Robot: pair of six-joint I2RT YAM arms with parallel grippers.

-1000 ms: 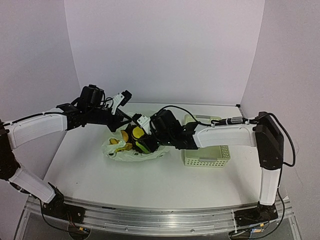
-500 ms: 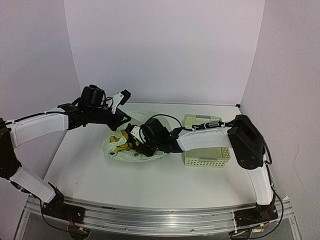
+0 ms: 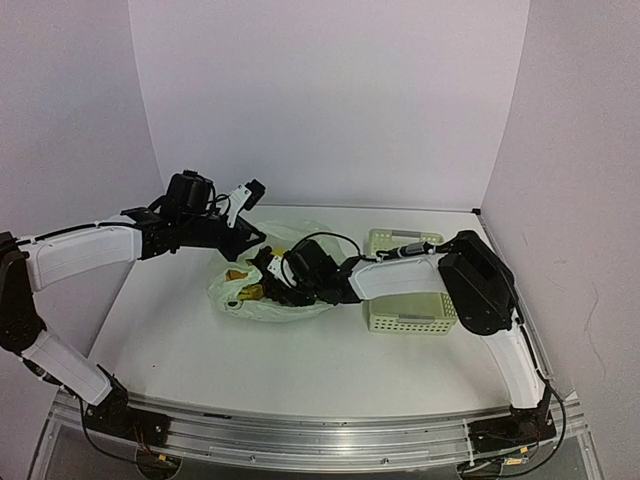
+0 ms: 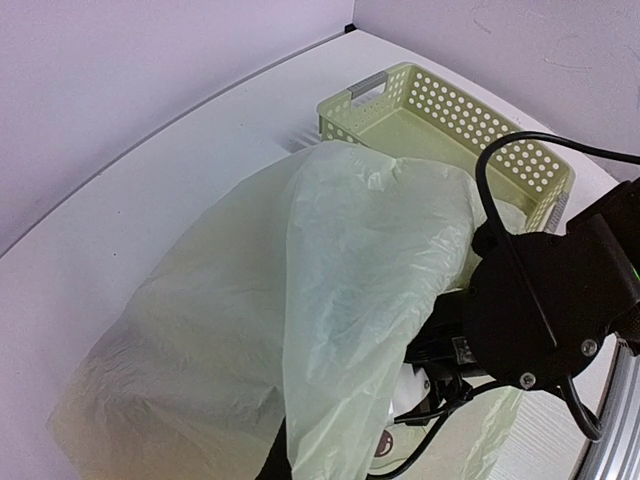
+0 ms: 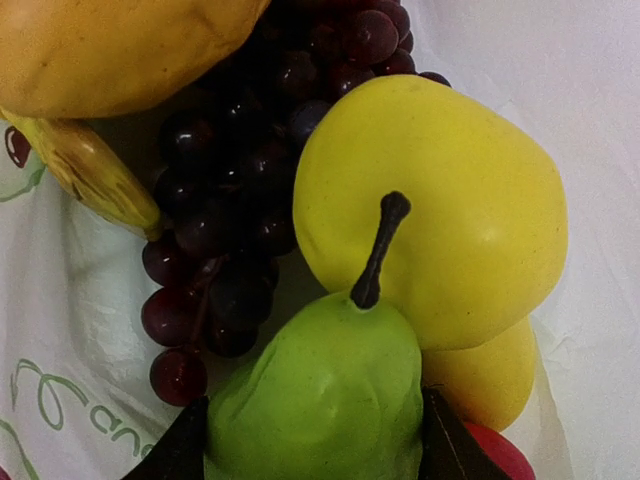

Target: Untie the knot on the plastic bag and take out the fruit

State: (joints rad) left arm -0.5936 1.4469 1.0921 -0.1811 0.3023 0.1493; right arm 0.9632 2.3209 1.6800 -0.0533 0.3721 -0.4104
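The plastic bag (image 3: 250, 300) lies open on the table, and its knot is out of view. My left gripper (image 3: 250, 238) is shut on the bag's upper film (image 4: 250, 300) and holds it lifted. My right gripper (image 3: 270, 280) reaches inside the bag. In the right wrist view its dark fingers (image 5: 175, 455) press both sides of a green pear (image 5: 330, 400), so it is shut on the pear. Around the pear lie other fruit: a yellow apple-shaped one (image 5: 440, 210), dark purple grapes (image 5: 230, 200), a banana (image 5: 95, 170) and a red piece (image 5: 495, 455).
A pale green perforated basket (image 3: 410, 315) stands right of the bag, under the right forearm, and shows beyond the bag as the basket (image 4: 450, 120) in the left wrist view. The right arm's black wrist (image 4: 550, 310) and cables sit close to the lifted film.
The right arm has pushed deeper into the bag, its elbow folding toward the basket. The left gripper has kept the bag's film lifted in about the same place.
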